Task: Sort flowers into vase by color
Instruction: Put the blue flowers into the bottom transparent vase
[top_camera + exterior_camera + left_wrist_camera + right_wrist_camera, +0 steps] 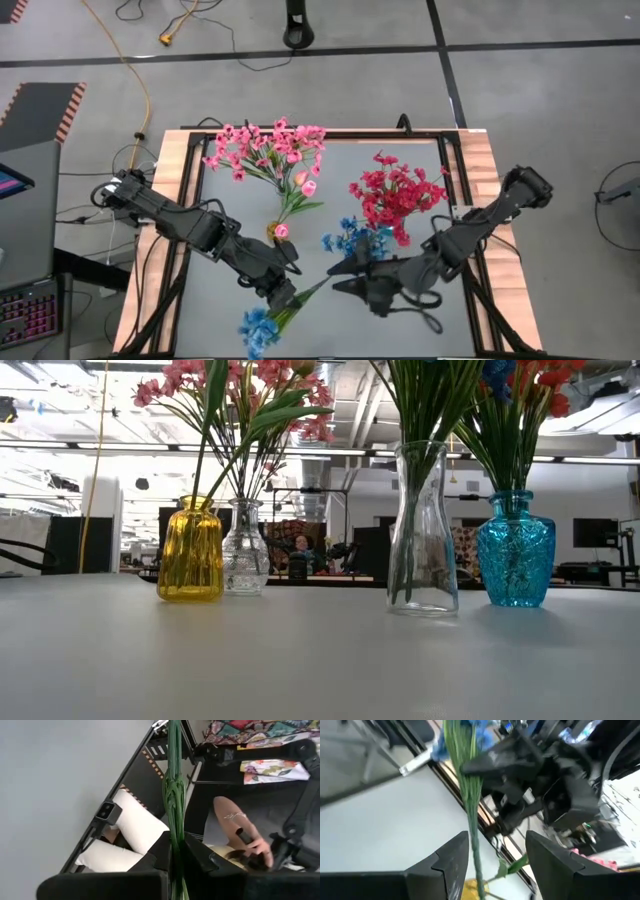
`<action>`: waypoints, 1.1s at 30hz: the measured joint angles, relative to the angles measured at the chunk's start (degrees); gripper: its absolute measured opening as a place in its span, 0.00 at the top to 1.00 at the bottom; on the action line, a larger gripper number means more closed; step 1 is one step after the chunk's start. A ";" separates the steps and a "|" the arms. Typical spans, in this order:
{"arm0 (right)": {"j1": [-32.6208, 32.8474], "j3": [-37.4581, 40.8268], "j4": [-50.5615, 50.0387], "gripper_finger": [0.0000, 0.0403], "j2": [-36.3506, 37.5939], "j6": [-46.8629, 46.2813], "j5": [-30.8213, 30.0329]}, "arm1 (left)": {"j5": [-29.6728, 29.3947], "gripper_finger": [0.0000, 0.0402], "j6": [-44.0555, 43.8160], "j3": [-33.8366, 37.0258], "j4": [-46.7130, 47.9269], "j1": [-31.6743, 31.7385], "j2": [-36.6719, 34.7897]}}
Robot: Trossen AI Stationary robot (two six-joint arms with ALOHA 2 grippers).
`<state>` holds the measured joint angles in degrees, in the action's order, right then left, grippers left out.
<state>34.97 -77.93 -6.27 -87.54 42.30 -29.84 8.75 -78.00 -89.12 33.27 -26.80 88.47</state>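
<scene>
My left gripper (287, 292) is near the table's near edge, shut on a bunch of blue flowers (262, 325). The blossoms point toward the near edge and the green stems (318, 286) slant toward the right gripper. My right gripper (340, 277) is open just right of it. Its fingers stand on either side of the free stem ends (476, 851); I cannot tell whether they touch. Pink flowers (265, 150), red flowers (395, 195) and more blue flowers (350, 238) stand in vases. The low view shows neither gripper. My left gripper pinches the bundle of green stems (175, 837) between its two fingers, about midway along the bunch. The fingers lie across the stems. The bunch lies roughly level, blossoms beyond one side and stem ends beyond the other, with no part seen resting on the table.
Several vases stand across the table's middle: a yellow one (190, 550), a small clear one (245, 550), a tall clear one (422, 530) and a blue one (515, 550). A person's arm (235, 822) shows beyond the table's near edge.
</scene>
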 joint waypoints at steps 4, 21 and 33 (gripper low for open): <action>0.53 -2.13 -0.34 0.45 -3.68 2.35 -3.47 | -0.47 0.97 -2.37 0.00 -0.03 -0.03 0.00; 0.67 -5.44 -1.93 0.62 -8.31 3.22 -12.14 | -0.39 0.97 -2.83 0.00 -0.30 -0.03 0.00; 0.67 -5.38 -2.64 0.90 -8.31 3.44 -12.10 | -0.46 0.97 -3.54 0.00 -0.41 -0.03 -0.07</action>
<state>35.64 -83.31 -8.91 -95.85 45.74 -41.93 8.29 -81.54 -89.12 32.86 -26.83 88.40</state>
